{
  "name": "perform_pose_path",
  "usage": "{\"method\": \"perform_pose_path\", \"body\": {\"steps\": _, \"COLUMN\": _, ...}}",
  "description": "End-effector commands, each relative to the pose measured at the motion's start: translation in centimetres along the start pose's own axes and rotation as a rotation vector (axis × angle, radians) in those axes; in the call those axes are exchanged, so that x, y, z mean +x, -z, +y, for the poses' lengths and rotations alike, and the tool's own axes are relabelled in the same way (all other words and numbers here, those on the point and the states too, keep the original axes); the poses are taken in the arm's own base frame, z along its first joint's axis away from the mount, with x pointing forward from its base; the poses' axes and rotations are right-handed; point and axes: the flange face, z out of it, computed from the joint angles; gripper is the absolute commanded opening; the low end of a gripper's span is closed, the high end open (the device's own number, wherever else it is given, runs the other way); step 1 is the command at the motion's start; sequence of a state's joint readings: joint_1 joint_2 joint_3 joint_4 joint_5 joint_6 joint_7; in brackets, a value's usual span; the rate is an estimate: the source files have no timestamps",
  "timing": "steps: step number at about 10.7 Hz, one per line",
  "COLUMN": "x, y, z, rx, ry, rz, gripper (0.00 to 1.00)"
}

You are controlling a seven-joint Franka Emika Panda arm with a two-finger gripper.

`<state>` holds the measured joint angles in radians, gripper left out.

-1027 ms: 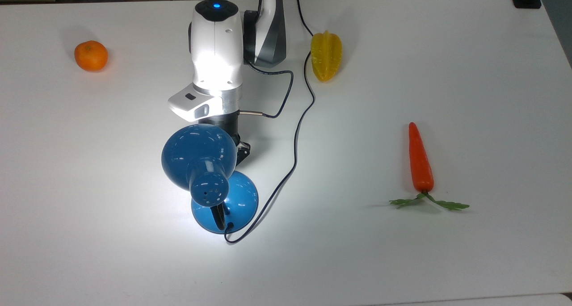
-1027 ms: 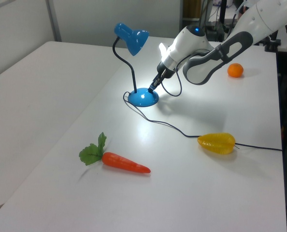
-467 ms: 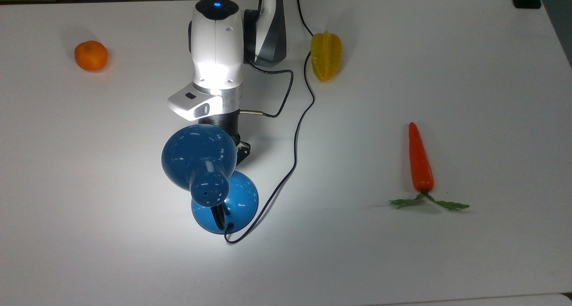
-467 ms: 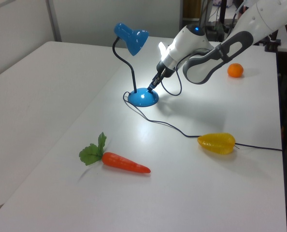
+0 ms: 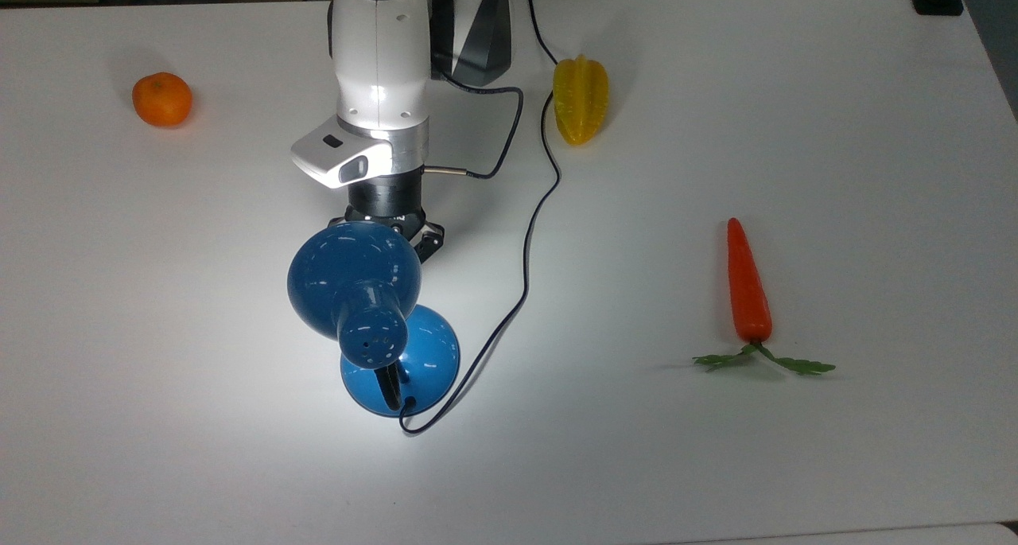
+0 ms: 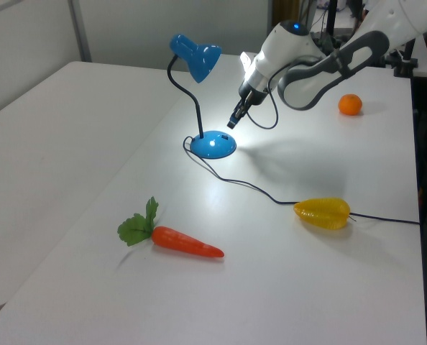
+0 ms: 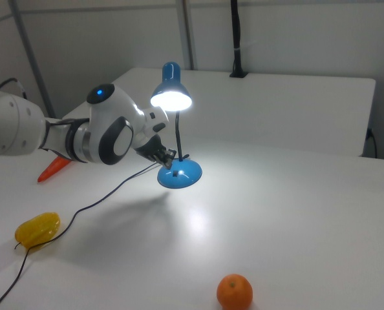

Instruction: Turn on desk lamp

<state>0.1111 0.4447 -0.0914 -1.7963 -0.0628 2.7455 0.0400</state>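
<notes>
The blue desk lamp [image 5: 354, 278] stands lit on the white table [image 5: 795, 91], its bulb glowing under the shade [image 7: 171, 93] and a bright pool of light around its round base [image 6: 213, 144]. A thin black cord [image 5: 525, 274] runs from the base toward the top view's top. My gripper [image 6: 235, 118] hangs a little above and beyond the base, clear of it, with its fingers shut on nothing. In the top view the shade hides the gripper's fingertips; in the right view the gripper [image 7: 168, 159] sits just left of the black neck.
An orange [image 5: 161, 99] lies at the top view's far left. A yellow starfruit [image 5: 580, 99] sits beside the cord near the arm's base. A carrot [image 5: 747, 286] with green leaves lies on the top view's right.
The gripper has lifted off the lamp's base and drawn back toward the top view's top. The lamp stays lit and has not moved.
</notes>
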Motion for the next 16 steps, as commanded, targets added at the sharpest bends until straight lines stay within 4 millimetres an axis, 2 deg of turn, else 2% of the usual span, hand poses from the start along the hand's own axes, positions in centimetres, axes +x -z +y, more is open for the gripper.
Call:
{"method": "perform_pose_path", "body": {"steps": 1, "x": -1.1, "y": 5.3, "z": 0.1, "rx": -0.005, "ry": 0.047, "rz": -0.171, "gripper": 0.03}}
{"method": "perform_pose_path", "body": {"steps": 2, "x": -1.3, "y": 6.8, "z": -0.2, "rx": -0.003, "ry": 0.056, "rz": -0.222, "gripper": 0.08}}
{"method": "perform_pose_path", "body": {"steps": 4, "x": -1.6, "y": 10.4, "z": -0.1, "rx": 0.001, "ry": 0.042, "rz": -0.319, "gripper": 0.4}}
{"method": "perform_pose_path", "body": {"steps": 5, "x": -1.5, "y": 12.6, "z": 0.1, "rx": 0.003, "ry": 0.038, "rz": -0.35, "gripper": 0.62}}
{"method": "perform_pose_path", "body": {"steps": 6, "x": -1.6, "y": 14.1, "z": 0.0, "rx": 0.005, "ry": 0.04, "rz": -0.387, "gripper": 0.95}}
{"method": "perform_pose_path", "body": {"steps": 7, "x": -1.4, "y": 16.1, "z": -0.7, "rx": 0.009, "ry": 0.049, "rz": -0.408, "gripper": 1.0}}
{"method": "perform_pose_path", "body": {"steps": 10, "x": -1.1, "y": 22.9, "z": -0.5, "rx": 0.023, "ry": 0.035, "rz": -0.451, "gripper": 1.0}}
{"method": "perform_pose_path", "body": {"steps": 12, "x": -0.1, "y": 26.7, "z": -1.1, "rx": 0.05, "ry": -0.059, "rz": -0.496, "gripper": 1.0}}
{"method": "perform_pose_path", "body": {"steps": 14, "x": 0.8, "y": 29.2, "z": -1.7, "rx": 0.065, "ry": -0.151, "rz": -0.497, "gripper": 1.0}}
{"method": "perform_pose_path", "body": {"steps": 16, "x": 1.0, "y": 31.1, "z": -2.0, "rx": 0.101, "ry": -0.164, "rz": -0.498, "gripper": 1.0}}
